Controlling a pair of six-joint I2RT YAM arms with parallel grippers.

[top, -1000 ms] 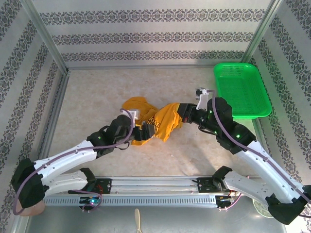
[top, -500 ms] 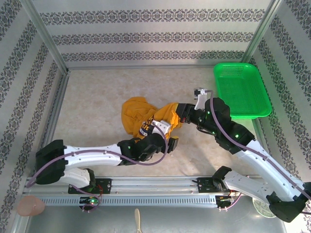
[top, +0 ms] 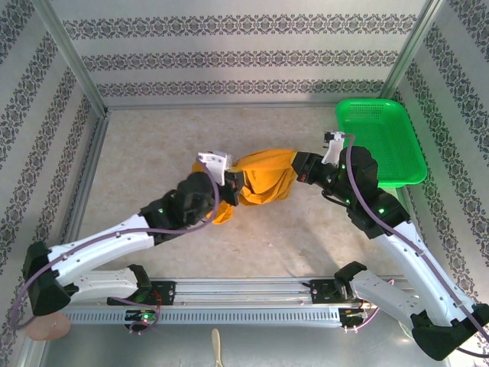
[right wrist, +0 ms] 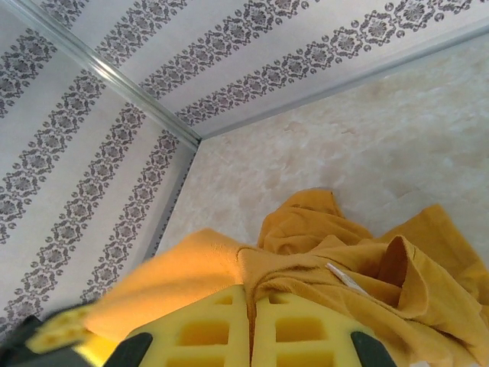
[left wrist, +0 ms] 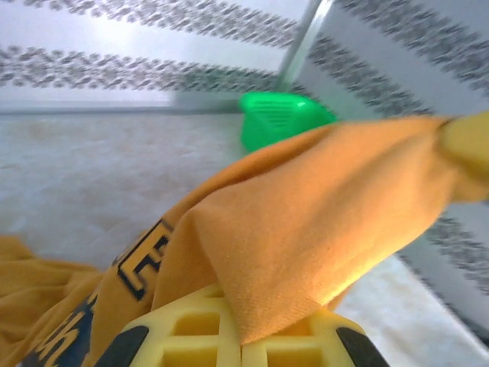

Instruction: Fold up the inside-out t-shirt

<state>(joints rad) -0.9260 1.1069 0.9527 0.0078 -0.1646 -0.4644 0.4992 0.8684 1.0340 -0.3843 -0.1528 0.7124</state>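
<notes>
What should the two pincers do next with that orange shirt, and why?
Probably draw apart: the left pincer and right pincer are both shut on the t-shirt, which hangs bunched between them, part crumpled on the table. Spreading it should come before any fold.

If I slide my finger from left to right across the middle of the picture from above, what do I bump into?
left gripper → orange t-shirt, pulled between both grippers → right gripper → green basket
</notes>
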